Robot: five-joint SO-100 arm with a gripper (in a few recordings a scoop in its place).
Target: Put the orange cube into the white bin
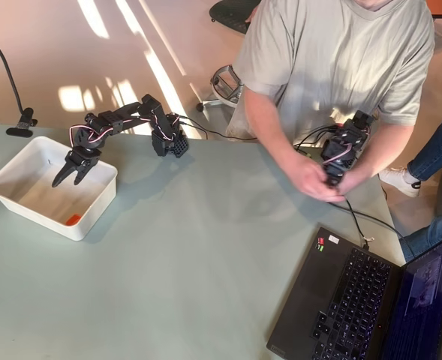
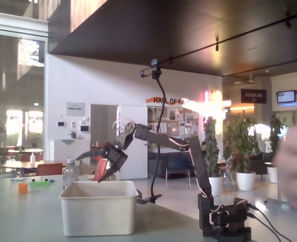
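The orange cube (image 1: 73,220) lies on the floor of the white bin (image 1: 25,206), near its front corner in the overhead view. My gripper (image 1: 68,178) hangs over the bin's middle, open, with nothing between its fingers. From the side in the fixed view, the gripper (image 2: 89,168) is just above the bin's rim (image 2: 98,184), jaws spread and pointing down-left. The bin's wall hides the cube in that view.
The arm's base (image 1: 169,142) is clamped at the table's back edge. A person sits behind the table at the right. A laptop (image 1: 356,300) takes up the front right corner. A small orange block (image 2: 22,187) and a green item (image 2: 40,183) sit far left.
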